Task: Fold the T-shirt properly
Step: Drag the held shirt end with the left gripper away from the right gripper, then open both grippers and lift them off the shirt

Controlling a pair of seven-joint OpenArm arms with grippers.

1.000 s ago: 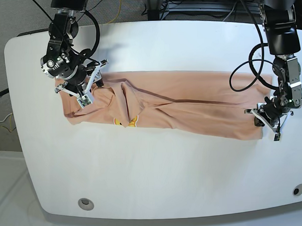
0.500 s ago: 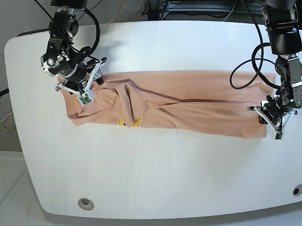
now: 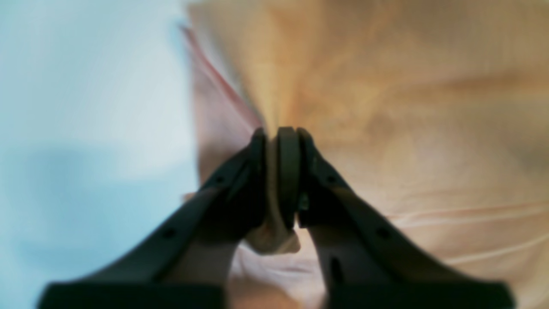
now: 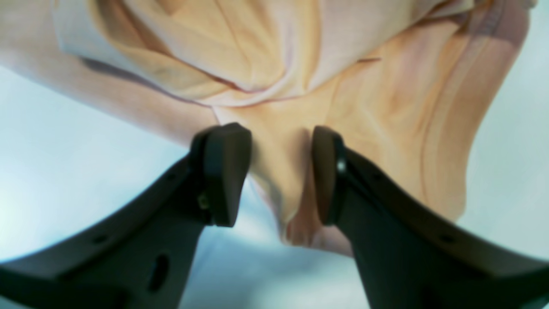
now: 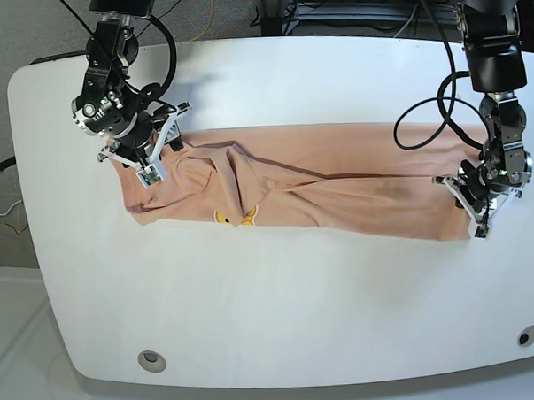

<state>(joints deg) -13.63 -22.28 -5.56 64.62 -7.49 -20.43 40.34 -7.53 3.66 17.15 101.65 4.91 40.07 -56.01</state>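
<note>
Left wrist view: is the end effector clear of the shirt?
No, the left end effector pinches a fold of the shirt between its pads.

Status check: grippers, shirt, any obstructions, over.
Left gripper pinched shut on T-shirt edge. Right gripper jaws apart, fabric bunched between. Shirt stretched along white table. Nothing blocking.

base overhead, wrist views close, downward

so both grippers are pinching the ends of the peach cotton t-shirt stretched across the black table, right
Not quite: the table is white, not black, as the base view shows. And only the left gripper pinches an end of the peach cotton T-shirt stretched across it.
</note>
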